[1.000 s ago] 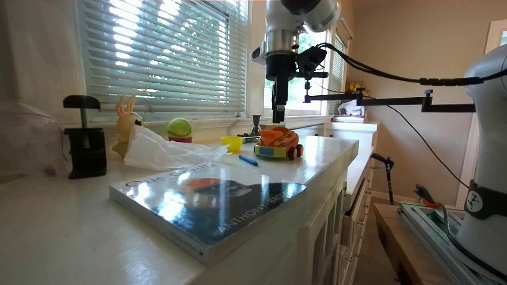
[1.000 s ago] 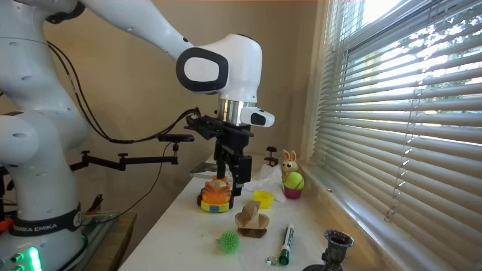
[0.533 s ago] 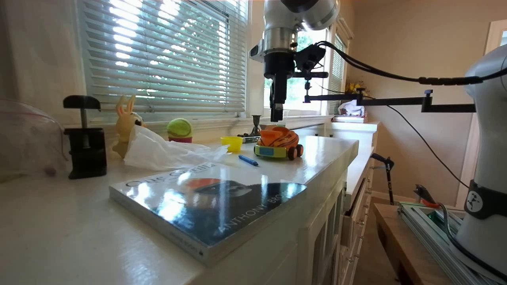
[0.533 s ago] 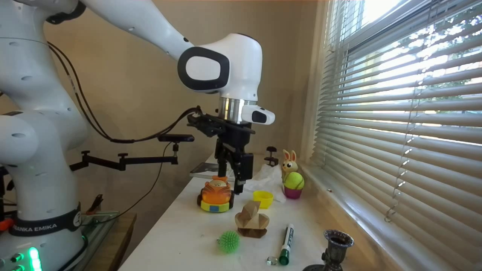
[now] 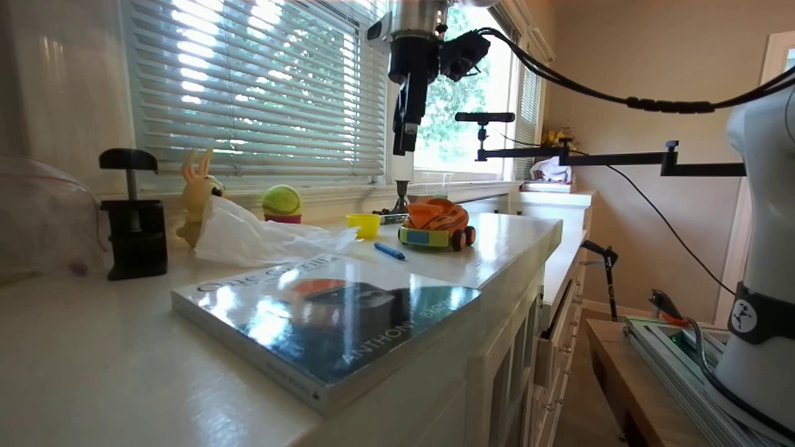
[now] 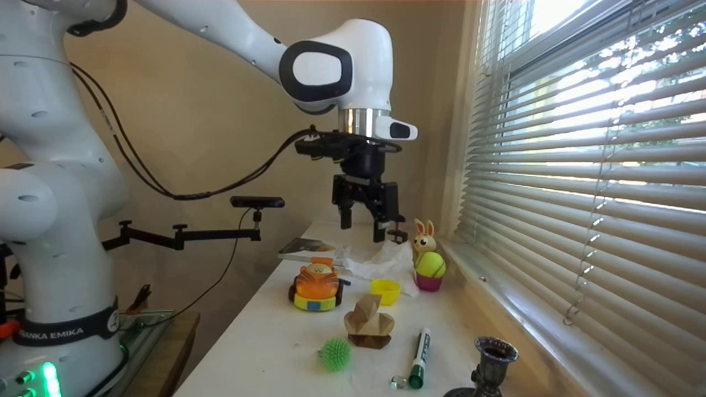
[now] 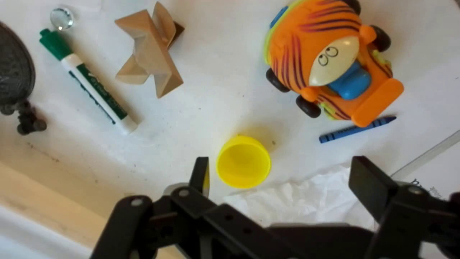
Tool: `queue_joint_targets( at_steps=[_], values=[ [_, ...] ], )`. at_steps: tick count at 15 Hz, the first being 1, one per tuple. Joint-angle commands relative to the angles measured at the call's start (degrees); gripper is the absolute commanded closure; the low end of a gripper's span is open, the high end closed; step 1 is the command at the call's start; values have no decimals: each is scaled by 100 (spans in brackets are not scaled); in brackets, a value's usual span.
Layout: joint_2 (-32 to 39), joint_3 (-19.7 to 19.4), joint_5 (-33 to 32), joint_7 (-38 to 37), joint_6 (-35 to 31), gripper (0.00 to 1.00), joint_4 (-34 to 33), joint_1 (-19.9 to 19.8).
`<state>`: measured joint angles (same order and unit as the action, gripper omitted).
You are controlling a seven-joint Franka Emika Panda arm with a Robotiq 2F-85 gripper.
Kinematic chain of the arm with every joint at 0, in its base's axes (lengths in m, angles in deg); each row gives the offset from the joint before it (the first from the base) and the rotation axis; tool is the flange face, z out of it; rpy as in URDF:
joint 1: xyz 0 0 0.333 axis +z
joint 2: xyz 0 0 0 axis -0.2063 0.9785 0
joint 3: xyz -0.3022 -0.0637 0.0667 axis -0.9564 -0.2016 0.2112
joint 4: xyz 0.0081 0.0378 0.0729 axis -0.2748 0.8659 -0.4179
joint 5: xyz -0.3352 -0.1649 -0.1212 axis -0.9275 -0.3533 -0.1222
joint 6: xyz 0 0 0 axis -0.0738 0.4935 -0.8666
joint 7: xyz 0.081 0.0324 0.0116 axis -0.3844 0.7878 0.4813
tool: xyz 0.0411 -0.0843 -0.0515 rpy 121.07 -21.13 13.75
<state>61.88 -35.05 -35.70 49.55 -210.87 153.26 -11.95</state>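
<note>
In the wrist view my gripper (image 7: 280,160) stands open, its fingers wide apart with nothing between them. Below it on the white counter lies a yellow cup (image 7: 243,165), mouth up, closer to the left finger. A crumpled white sheet (image 7: 305,201) shows between the fingers farther down. Beyond them are an orange tiger-striped toy car (image 7: 287,43) and a blue crayon (image 7: 334,136), partly under the car's end in this view. Both exterior views show the gripper (image 6: 362,232) hanging well above the counter, touching nothing.
A brown faceted figure (image 6: 368,325), a spiky green ball (image 6: 335,354), a green marker (image 6: 420,358) and a dark candlestick (image 6: 492,358) stand or lie nearby. Along the window side are a rabbit figure (image 5: 195,198), a tennis ball (image 5: 281,203) and a black clamp (image 5: 133,230). A book (image 5: 323,323) lies at the counter edge.
The arm has lifted the open gripper higher and shifted it toward the window, away from the toy car. The objects on the counter have stayed where they were.
</note>
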Motion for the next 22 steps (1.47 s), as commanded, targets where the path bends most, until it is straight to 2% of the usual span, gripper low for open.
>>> queue_joint_targets(
  at_steps=[1,10,17,20,22],
  values=[
    [136,142,-261,200,177,0,-531,-4],
    [440,504,-875,94,-625,0,-1256,55],
    [710,809,-1080,-11,-1449,0,-1513,126],
    [609,868,-1129,-207,-1980,0,-1375,107],
    [612,831,-957,-17,-1795,0,-1361,143]
  ],
)
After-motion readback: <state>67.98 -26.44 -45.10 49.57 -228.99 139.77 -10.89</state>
